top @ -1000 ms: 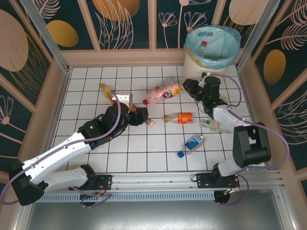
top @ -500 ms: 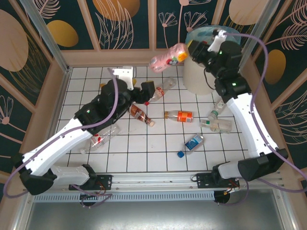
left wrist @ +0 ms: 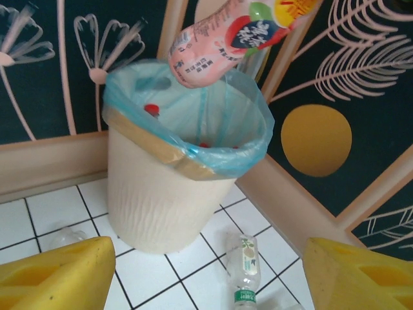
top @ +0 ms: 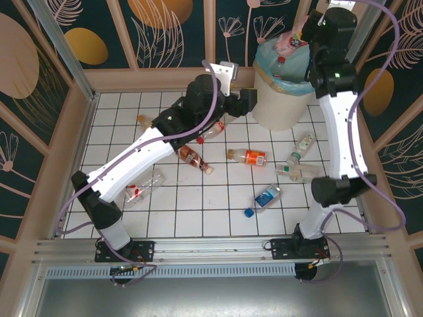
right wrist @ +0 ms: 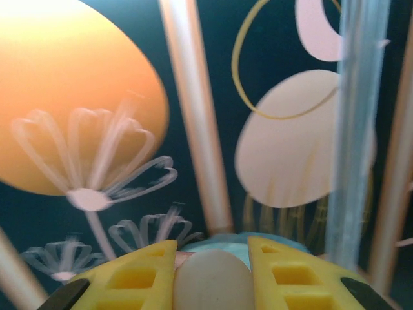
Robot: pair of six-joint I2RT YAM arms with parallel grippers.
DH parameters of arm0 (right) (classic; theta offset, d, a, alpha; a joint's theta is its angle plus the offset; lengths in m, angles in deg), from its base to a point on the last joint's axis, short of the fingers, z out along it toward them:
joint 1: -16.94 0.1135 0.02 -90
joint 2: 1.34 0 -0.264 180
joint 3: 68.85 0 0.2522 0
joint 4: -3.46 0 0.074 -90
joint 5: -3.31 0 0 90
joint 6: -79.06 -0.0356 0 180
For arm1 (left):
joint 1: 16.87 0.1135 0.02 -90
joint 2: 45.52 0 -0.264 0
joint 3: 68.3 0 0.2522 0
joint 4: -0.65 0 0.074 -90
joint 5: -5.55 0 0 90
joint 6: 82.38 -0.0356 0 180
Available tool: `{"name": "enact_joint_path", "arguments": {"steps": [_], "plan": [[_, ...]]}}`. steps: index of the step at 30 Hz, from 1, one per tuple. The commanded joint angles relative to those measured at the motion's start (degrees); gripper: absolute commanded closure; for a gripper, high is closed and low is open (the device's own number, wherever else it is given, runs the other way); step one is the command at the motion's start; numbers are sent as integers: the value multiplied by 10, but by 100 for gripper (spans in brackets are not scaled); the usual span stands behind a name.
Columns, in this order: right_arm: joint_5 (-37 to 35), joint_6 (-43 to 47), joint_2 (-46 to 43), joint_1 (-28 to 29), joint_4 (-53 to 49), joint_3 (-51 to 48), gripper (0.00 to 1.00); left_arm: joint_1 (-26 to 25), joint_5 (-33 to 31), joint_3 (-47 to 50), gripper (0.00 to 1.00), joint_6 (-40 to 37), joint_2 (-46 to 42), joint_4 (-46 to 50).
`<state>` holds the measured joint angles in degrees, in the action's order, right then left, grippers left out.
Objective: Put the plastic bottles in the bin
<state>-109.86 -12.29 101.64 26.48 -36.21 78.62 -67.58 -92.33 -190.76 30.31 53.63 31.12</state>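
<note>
Pinching the pink-labelled bottle (left wrist: 226,35) by one end, the right pincer (top: 295,39) hangs above the open mouth of the bin (left wrist: 155,200). The bin stands at the 1 o'clock corner of the table (top: 218,218). Its blue bag (left wrist: 251,139) is folded over the rim, and a red-capped bottle (left wrist: 151,110) lies inside. The left pincer (left wrist: 206,271) is spread wide with nothing between its yellow fingers (left wrist: 51,274). It faces the bin wall from the 9 o'clock side, raised off the tiles.

Other bottles lie on the table. An orange-labelled bottle (top: 246,156) and a brown-labelled bottle (top: 195,158) are near the centre. A blue-labelled bottle (top: 267,196) is at 4 o'clock beside a loose blue cap (top: 248,212). Two clear bottles (top: 297,173) are at 3 o'clock, a red-labelled bottle (top: 142,188) at 8 o'clock, and an orange-capped bottle (top: 147,122) at 10 o'clock.
</note>
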Motion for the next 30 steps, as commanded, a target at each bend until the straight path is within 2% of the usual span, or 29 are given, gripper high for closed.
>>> {"name": "enact_joint_path", "arguments": {"steps": [1,8,15,22,30], "plan": [[-67,65,58,-16,-60,52,100,0,37,-16,23,-2,26,-5],[-79,90,141,-32,-70,48,100,0,55,-7,24,5,61,-11],[-53,107,201,-33,-71,21,97,0,68,-24,23,0,93,-2],[11,88,238,-39,-74,17,79,0,68,-23,23,-7,104,3],[27,62,237,-37,-80,51,90,0,65,-19,22,-9,104,3]]}}
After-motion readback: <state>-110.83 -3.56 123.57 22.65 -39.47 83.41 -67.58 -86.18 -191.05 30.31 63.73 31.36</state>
